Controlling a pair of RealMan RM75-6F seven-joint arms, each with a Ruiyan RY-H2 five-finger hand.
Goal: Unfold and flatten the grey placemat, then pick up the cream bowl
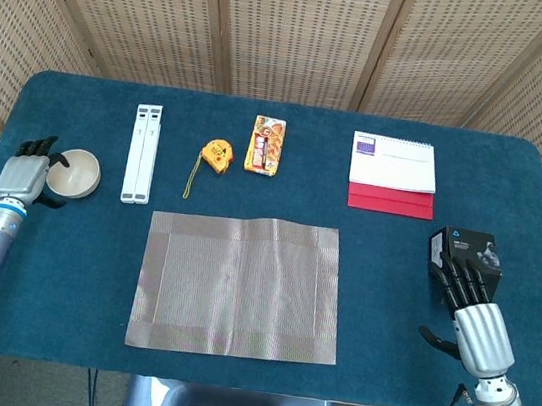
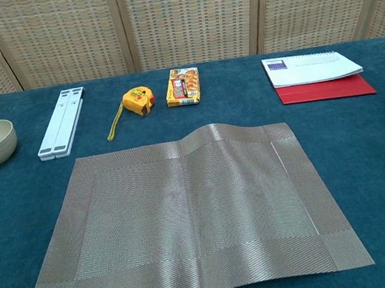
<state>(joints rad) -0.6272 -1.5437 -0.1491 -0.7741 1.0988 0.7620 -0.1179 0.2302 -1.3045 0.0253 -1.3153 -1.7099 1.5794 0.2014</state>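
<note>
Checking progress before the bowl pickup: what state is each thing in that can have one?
grey placemat: unfolded, one ridge at its far edge
cream bowl: upright on the table, not lifted
left robot hand: at the bowl's rim, grip unclear
right robot hand: holding nothing, beside the black box
</note>
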